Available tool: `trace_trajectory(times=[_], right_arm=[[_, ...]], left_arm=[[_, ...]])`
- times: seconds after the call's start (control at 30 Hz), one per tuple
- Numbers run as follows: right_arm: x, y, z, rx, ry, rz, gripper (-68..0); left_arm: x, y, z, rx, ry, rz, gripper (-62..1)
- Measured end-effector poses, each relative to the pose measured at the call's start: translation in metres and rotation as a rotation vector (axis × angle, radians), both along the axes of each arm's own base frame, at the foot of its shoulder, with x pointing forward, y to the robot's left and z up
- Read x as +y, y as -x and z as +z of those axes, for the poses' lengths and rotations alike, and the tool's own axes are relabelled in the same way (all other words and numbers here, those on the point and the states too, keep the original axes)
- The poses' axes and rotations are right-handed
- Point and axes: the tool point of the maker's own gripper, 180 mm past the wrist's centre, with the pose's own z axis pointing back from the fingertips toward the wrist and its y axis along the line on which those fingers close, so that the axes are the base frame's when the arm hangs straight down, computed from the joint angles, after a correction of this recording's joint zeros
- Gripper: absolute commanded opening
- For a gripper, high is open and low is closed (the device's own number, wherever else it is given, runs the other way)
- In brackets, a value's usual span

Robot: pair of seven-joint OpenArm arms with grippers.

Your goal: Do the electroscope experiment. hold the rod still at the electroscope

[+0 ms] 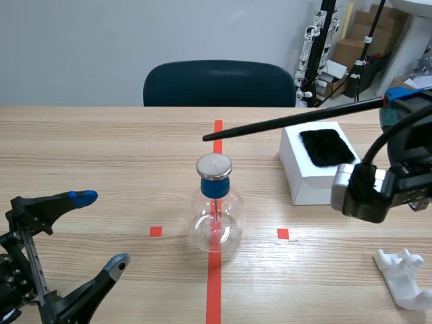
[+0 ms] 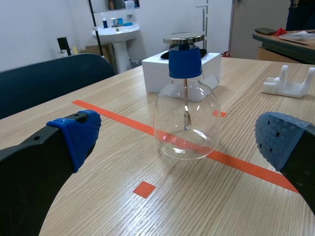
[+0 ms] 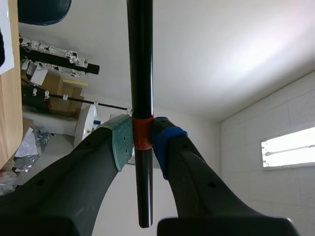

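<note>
Black rod (image 1: 290,120) is clamped between the two pads of the right gripper (image 3: 142,140), taken at an orange band near its rear end; the long free length therefore reaches out over the table. Its tip hangs above the metal disc (image 1: 214,166) that caps the electroscope (image 1: 216,212), apparently clear of it, though the scene view does not settle the depth between them; judged purpose: to present the rod to the disc without contact, so steadiness matters more than travel. Electroscope stands upright on the red tape line, a glass flask with a blue stopper; whether the inner leaf has spread is too fine to tell. Left gripper (image 1: 101,230) sits low on the robot's side of the flask, fingers wide apart, holding nothing; presumably parked clear. White box (image 1: 307,182) bearing a black cloth (image 1: 327,146) sits beneath the rod's span; a white stand (image 1: 405,278) lies near the right arm.
</note>
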Motion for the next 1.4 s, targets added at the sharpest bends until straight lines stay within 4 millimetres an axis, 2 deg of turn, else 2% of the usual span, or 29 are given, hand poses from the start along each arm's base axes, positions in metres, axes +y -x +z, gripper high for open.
trace_trajectory(times=[0.27,0.43,0.67,0.77,1.0,1.4], right_arm=[[0.006,0.027,0.039,-0.022,-0.136,-0.016,-66.9],[0.003,0.049,0.052,-0.040,-0.232,-0.053,-66.8],[-0.002,0.085,0.052,-0.047,-0.361,-0.065,-66.8],[-0.003,0.094,0.054,-0.053,-0.401,-0.064,-66.8],[-0.006,0.113,0.043,0.027,-0.453,-0.070,-66.8],[-0.008,0.121,0.032,0.081,-0.456,-0.085,-66.9]], left_arm=[[0.000,0.000,0.000,0.000,0.000,0.000,1.4],[0.000,0.000,0.000,0.000,0.000,0.000,1.4],[0.000,0.000,0.000,0.000,0.000,0.000,1.4],[0.000,0.000,0.000,0.000,0.000,0.000,1.4],[0.000,0.000,0.000,0.000,0.000,0.000,1.4],[0.000,0.000,0.000,0.000,0.000,0.000,1.4]])
